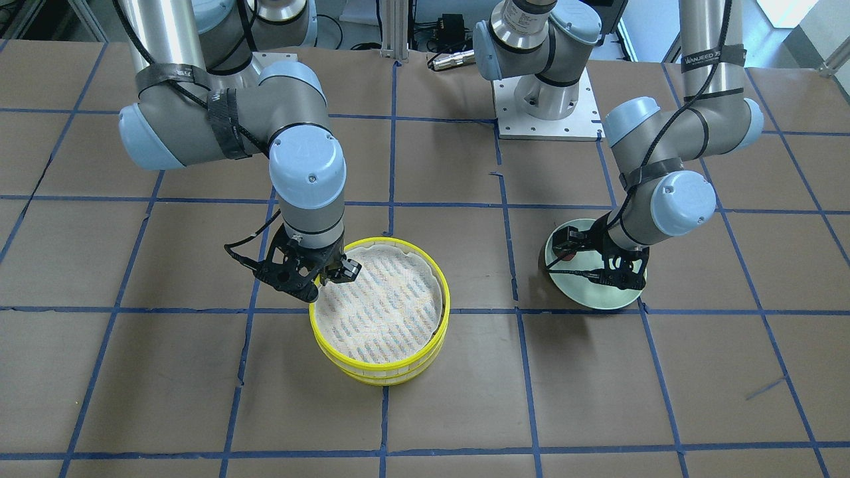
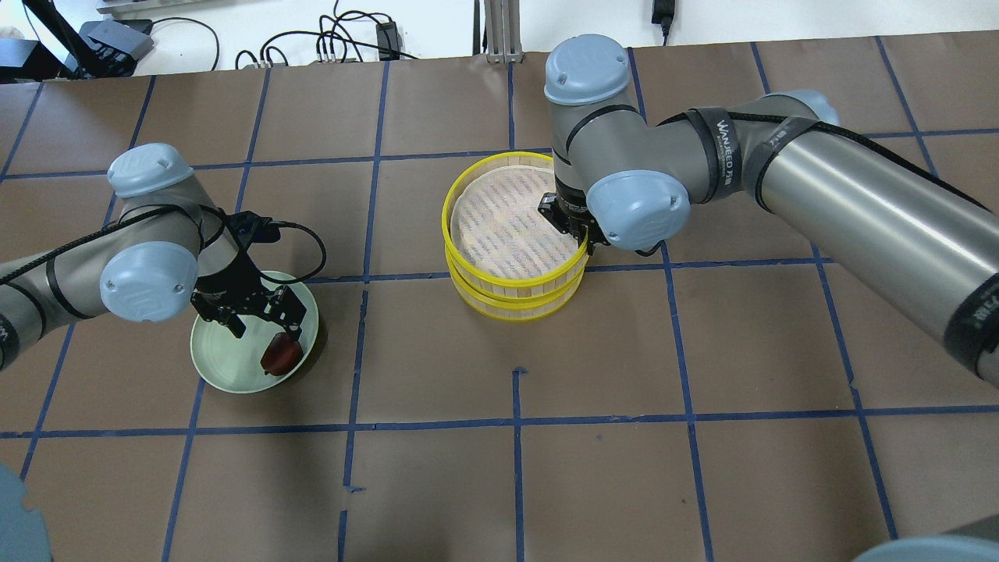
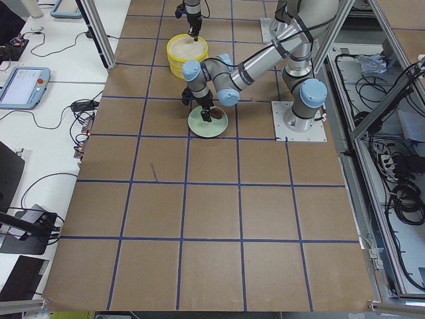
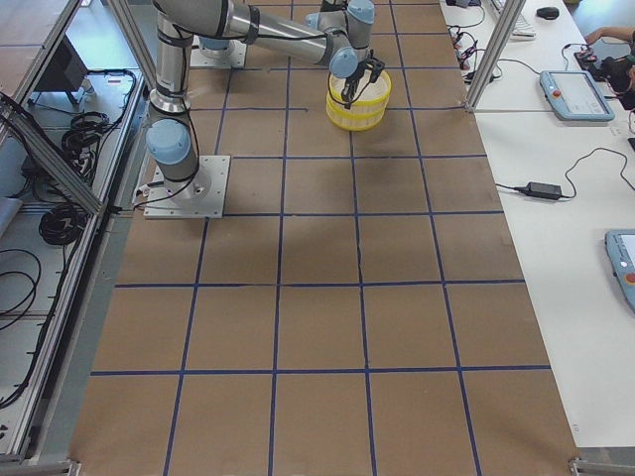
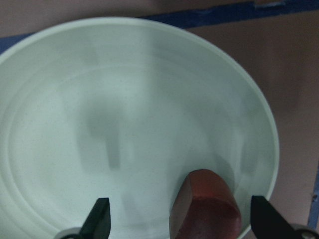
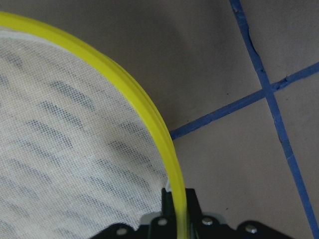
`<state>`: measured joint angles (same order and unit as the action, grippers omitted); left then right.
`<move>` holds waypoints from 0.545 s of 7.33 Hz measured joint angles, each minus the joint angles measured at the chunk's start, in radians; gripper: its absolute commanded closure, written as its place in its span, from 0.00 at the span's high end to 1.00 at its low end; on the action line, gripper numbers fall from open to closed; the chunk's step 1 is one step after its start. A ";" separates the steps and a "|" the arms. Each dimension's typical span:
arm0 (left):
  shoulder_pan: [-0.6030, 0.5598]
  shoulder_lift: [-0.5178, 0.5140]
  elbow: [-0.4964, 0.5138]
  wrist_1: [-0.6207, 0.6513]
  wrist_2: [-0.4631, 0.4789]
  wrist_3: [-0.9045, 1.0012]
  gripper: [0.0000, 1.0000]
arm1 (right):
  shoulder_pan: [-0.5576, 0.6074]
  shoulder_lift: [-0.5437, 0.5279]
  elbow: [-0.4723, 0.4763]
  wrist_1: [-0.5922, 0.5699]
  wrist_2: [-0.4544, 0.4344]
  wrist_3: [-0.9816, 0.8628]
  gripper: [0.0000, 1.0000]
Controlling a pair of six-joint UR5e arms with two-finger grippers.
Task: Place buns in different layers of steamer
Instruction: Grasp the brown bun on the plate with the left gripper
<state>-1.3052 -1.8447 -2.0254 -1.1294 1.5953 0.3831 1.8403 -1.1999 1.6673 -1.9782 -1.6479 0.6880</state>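
My right tool [image 6: 177, 201] is clenched on the yellow rim of the top tray [image 6: 144, 107], one finger inside and one outside, since that thin edge is the only handle for lifting it off the lower tray [image 2: 515, 300] it sits stacked on. Its liner [image 6: 60, 149] lies bare. My left tool [image 2: 264, 321] hangs released over the plate [image 5: 124, 99], fingers spread either side of the brown bun [image 5: 204, 206] near the plate's edge, lined up, I judge, to close on it. The white bun shows in no view. The plate sits well apart from the trays on the bench [image 2: 624, 351].
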 measured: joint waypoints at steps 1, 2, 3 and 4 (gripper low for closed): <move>0.000 -0.004 -0.001 -0.001 0.000 -0.004 0.99 | 0.002 -0.001 0.001 0.001 0.001 0.002 0.09; 0.000 -0.005 -0.001 -0.003 0.000 -0.006 0.94 | 0.003 -0.002 0.001 0.001 0.003 0.003 0.09; -0.001 -0.005 -0.001 -0.008 0.000 -0.014 0.79 | 0.004 -0.002 0.002 0.001 0.009 0.005 0.09; -0.001 -0.005 -0.002 -0.012 -0.001 -0.036 0.55 | 0.004 -0.003 0.003 0.003 0.017 0.012 0.14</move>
<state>-1.3064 -1.8501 -2.0270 -1.1413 1.5946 0.3472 1.8446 -1.2025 1.6699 -1.9757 -1.6307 0.6995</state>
